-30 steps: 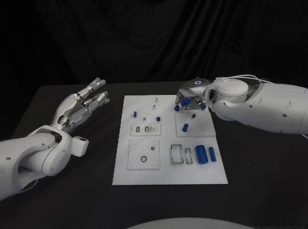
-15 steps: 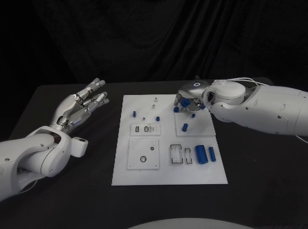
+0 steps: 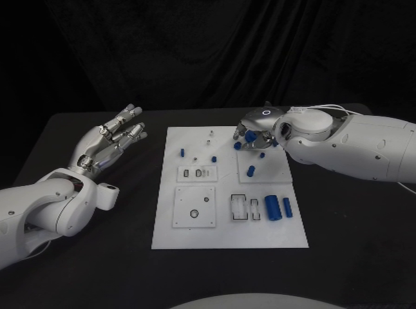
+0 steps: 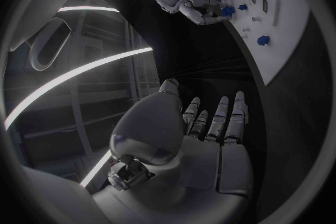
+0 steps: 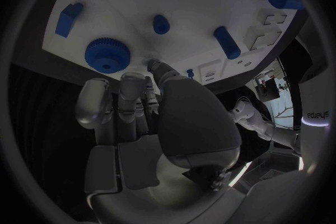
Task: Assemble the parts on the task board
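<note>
Right hand (image 3: 255,132) sat over the far right corner of the board (image 3: 228,235), fingers curled down beside a blue gear (image 5: 107,55); couldn't tell if it gripped anything. Left hand (image 3: 113,140) hovered over the table (image 3: 357,257) left of the board, fingers straight and apart, holding nothing. 2 blue cylinders (image 3: 273,208) lay side by side near the board's right edge.

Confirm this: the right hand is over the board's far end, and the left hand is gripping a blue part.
Not quite. The left hand holds nothing: the head view shows it open, fingers spread, over the black table beside the task board. The right hand is over the board's far end.
</note>
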{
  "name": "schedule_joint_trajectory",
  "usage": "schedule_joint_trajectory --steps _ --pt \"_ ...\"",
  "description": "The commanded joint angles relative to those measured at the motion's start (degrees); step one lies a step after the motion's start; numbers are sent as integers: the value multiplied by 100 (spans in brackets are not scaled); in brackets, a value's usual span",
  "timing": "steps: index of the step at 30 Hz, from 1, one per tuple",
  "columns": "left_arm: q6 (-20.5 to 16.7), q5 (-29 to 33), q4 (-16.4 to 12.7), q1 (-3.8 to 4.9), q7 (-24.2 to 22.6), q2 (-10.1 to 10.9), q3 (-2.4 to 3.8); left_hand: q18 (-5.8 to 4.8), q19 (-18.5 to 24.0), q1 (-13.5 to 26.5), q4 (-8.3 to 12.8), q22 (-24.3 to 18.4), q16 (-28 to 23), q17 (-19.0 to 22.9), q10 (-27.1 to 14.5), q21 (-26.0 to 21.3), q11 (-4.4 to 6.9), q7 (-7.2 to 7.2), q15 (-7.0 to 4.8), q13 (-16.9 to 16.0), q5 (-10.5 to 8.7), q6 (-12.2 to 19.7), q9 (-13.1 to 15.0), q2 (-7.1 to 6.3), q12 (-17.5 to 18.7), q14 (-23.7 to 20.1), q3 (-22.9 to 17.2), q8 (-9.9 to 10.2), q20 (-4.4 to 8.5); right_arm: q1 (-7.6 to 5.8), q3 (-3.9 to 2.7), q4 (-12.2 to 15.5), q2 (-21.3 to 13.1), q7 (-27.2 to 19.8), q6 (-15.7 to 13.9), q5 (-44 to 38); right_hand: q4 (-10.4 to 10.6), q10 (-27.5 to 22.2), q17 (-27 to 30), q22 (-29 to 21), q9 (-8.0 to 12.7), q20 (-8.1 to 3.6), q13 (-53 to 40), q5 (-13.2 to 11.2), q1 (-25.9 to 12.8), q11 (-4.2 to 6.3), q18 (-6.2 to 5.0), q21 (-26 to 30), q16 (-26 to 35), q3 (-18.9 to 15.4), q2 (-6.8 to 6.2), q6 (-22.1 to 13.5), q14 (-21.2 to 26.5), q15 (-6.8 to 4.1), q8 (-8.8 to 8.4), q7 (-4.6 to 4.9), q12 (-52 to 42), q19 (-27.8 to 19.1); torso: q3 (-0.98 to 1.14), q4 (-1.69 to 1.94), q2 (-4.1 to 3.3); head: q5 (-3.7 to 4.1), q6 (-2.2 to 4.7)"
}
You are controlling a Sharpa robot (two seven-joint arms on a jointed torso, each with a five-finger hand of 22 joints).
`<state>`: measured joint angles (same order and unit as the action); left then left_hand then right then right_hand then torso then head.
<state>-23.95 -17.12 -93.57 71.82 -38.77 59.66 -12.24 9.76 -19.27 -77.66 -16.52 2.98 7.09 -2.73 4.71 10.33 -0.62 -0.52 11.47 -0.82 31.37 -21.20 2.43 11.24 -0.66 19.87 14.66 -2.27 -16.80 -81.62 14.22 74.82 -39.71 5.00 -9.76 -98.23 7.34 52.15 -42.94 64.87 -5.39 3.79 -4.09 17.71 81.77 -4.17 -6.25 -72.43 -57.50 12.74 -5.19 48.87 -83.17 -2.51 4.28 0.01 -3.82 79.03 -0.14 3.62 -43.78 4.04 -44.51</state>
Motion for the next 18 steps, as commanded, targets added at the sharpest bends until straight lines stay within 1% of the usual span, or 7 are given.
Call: schedule_joint_trajectory --steps 1,10,12,14,16,17,18 --pt "76 -52 13 13 -598 -16 4 -114 31 -36 -9 -5 17 5 6 -24 -49 -8 22 -5 35 30 -7 21 -18 -30 -43 -6 5 5 -4 -9 6 -65 -214 -55 -11 96 -24 29 -19 -10 -13 -14 -63 13 78 -35 -41 3 3 46 34 2 28 -5 -35 -28 2 -1 -6 2 -3" --pt "102 -52 44 13 -559 -35 4 -114 15 -57 -10 -3 32 1 4 -17 -60 -13 32 -5 68 35 -7 23 -18 -6 -53 -6 5 5 -4 -37 47 -144 -208 -55 9 240 -60 79 -46 -18 -23 -8 -94 56 82 -53 -73 32 31 146 49 -14 69 15 -65 -32 -1 -1 -12 3 -14" --pt "108 -52 51 13 -552 -39 4 -114 11 -64 -10 -2 34 1 4 -16 -63 -16 36 -5 77 39 -7 24 -18 -7 -56 -6 5 5 -4 -58 72 -165 -141 -55 -17 279 -154 115 -59 -26 -19 -6 -54 97 88 -70 -141 71 26 205 50 -32 90 46 -65 -32 -1 -1 -14 5 -13" --pt "116 -52 57 13 -548 -46 4 -114 11 -64 -10 -2 34 1 4 -16 -63 -16 36 -5 77 39 -7 24 -18 -7 -56 -6 5 6 -4 -75 90 -176 -79 -55 -30 285 -146 93 -64 -31 -16 -6 -36 106 82 -50 -136 88 20 225 62 -37 96 63 -60 -50 -1 0 -15 6 -15" --pt "125 -52 63 13 -544 -54 4 -113 6 -71 -10 -2 40 0 5 -13 -67 -18 39 -6 86 39 -7 25 -19 3 -60 -6 5 6 -4 -102 115 -190 -10 -55 -56 296 -170 111 -74 -40 -8 -4 5 124 83 -51 -155 137 17 280 83 -48 112 122 -46 -62 -2 -2 -16 3 -18" --pt "131 -52 66 13 -542 -59 4 -113 -2 -77 -9 0 43 -1 5 -10 -71 -19 41 -5 93 41 -7 26 -19 7 -63 -6 5 7 -4 -118 128 -195 23 -55 -91 302 -179 113 -77 -50 -1 -1 60 146 81 -45 -163 193 21 306 99 -60 113 169 -35 -75 -3 -3 -17 2 -22" --pt "135 -52 68 13 -541 -62 4 -113 -2 -77 -9 0 43 -1 5 -10 -71 -19 41 -5 93 41 -7 26 -19 7 -63 -6 5 9 -4 -128 135 -198 40 -55 -111 305 -187 114 -75 -54 2 0 91 150 81 -42 -169 224 21 304 107 -64 106 178 -29 -81 -3 -3 -17 2 -22"
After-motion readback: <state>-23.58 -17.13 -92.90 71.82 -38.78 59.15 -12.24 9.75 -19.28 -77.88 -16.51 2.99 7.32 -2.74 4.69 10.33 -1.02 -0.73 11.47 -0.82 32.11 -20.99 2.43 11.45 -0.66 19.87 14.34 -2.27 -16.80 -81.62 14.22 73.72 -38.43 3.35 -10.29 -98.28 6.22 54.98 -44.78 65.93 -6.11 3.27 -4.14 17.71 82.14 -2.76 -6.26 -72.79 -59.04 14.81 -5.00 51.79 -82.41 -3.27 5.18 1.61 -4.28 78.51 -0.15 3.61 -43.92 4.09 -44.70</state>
